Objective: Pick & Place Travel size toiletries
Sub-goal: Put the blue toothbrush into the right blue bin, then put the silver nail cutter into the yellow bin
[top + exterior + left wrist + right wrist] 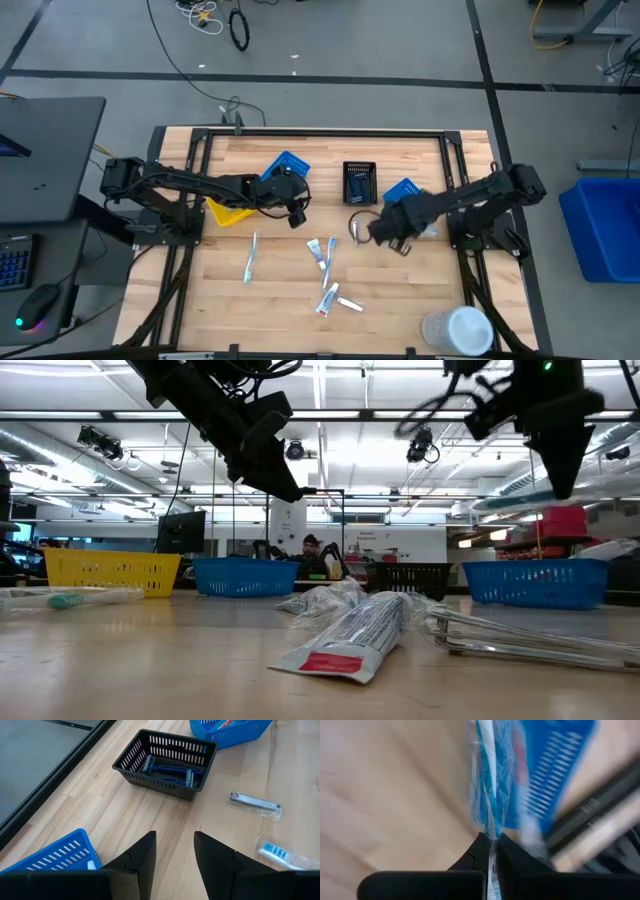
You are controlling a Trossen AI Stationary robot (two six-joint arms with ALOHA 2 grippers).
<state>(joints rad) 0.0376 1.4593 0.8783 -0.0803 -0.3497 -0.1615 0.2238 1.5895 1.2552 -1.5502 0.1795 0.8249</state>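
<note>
Wooden desk [200,310] in a lab with an open floor, cables behind it, a monitor and keyboard off its left edge.

Left side: yellow bin [228,212] and a blue bin [284,165] near the back. Left end effector [296,213] hovers just beside them, above the desk; fingers [142,855] parted with a clear gap, holding nothing. A wrapped toothbrush [250,256] lies alone in front of it.

Centre: black bin [359,183] at the back, razors [167,770] with blue handles inside it. In front of it is a loose cluster of toiletries: small toothpaste tubes [318,249] and a second group [332,298] nearer the front edge. Low view shows one white tube with a red end [345,640] lying flat, crinkled wrappers around it.

Right: right end effector [388,232] raised off the desk beside a second blue bin [402,190], fingers pinched tight on a blue-and-white toothbrush in a clear wrapper [490,785], which hangs clear of the desk.

Front right corner: large white round lidded container [458,328]. A big blue tub [605,225] stands on the floor past the right edge.
</note>
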